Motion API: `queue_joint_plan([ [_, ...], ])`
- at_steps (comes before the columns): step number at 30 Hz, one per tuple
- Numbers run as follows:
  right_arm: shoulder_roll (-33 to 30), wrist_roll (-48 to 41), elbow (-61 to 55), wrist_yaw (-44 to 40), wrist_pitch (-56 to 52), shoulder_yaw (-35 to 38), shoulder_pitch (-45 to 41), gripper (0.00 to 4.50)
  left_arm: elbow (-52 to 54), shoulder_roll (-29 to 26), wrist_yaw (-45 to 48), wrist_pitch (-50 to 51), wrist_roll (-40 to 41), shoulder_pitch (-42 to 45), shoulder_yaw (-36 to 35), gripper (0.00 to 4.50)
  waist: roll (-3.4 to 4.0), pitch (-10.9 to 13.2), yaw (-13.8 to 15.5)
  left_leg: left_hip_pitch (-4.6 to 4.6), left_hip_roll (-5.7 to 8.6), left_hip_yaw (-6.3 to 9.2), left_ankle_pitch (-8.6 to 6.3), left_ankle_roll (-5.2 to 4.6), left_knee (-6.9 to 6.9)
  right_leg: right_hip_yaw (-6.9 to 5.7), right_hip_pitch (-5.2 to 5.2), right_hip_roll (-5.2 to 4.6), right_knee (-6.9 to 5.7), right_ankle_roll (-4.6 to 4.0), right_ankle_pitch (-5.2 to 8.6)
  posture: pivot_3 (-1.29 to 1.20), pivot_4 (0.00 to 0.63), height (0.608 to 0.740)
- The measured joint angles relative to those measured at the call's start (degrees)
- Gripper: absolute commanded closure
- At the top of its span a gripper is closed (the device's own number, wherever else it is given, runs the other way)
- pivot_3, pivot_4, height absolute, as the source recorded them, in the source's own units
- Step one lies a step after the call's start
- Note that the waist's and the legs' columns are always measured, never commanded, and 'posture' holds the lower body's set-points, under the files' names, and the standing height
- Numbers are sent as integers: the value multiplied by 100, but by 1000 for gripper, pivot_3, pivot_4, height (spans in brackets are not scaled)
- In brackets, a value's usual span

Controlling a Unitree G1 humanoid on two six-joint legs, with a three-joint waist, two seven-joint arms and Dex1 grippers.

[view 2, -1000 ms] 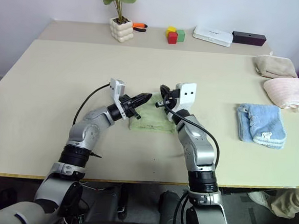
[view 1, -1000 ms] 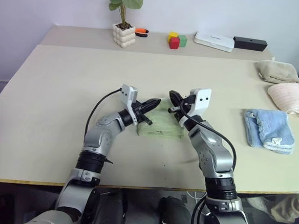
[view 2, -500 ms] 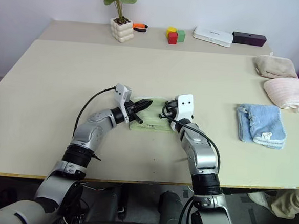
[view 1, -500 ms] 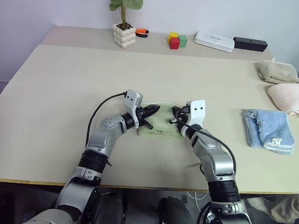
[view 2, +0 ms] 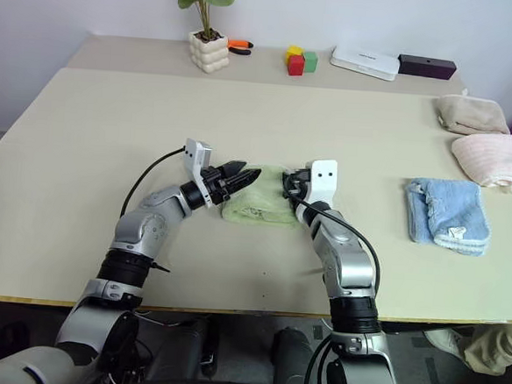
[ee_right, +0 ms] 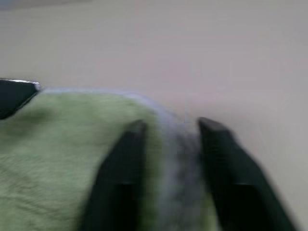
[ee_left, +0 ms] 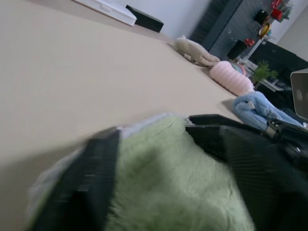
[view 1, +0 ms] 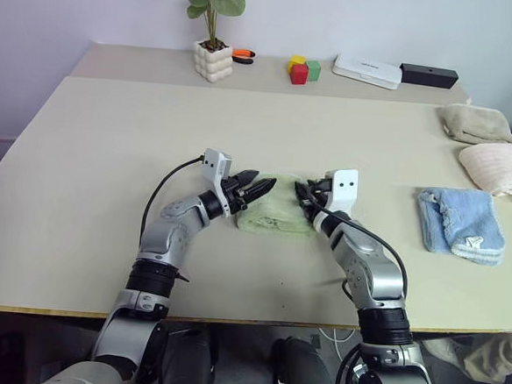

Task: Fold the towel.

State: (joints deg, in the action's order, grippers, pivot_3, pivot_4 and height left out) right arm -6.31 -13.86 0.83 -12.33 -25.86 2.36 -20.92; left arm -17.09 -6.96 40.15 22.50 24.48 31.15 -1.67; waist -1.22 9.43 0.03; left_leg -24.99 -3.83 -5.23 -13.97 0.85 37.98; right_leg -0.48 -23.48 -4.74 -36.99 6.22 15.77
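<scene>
I've laid the green towel (view 1: 275,213) folded mid-surface; left end effector (view 1: 258,189) and right end effector (view 1: 303,194) both gape, releasing. Next I'd retract clear.

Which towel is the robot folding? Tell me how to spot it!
Look at the middle of the big beige table. There, between the two black grippers, lies a small folded light green terry-cloth towel. The other towels, blue, pink and beige, sit far off at the right edge.
</scene>
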Motion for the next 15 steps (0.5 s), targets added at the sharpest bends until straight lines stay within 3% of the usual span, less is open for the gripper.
queue_joint_plan([
  [2,-107,7,2,3,0,72,-68,70,51,-145,34,44,4,-2,-29,0,0,0,-31,0,0,0,0,0,-1,0,-1,0,0,0,0,0,150,735],
  [7,-317,11,2,-16,1,252,-230,21,381,-483,30,472,324,-23,-392,0,0,0,-84,0,-2,0,0,0,-8,0,-5,1,-1,2,0,0,150,735],
  [15,-329,66,5,-134,21,157,-232,21,1372,-1069,-292,2798,2005,-261,-1205,0,2,1,-106,-1,-3,2,1,1,-9,1,-7,1,-5,4,1,0,150,735],
])
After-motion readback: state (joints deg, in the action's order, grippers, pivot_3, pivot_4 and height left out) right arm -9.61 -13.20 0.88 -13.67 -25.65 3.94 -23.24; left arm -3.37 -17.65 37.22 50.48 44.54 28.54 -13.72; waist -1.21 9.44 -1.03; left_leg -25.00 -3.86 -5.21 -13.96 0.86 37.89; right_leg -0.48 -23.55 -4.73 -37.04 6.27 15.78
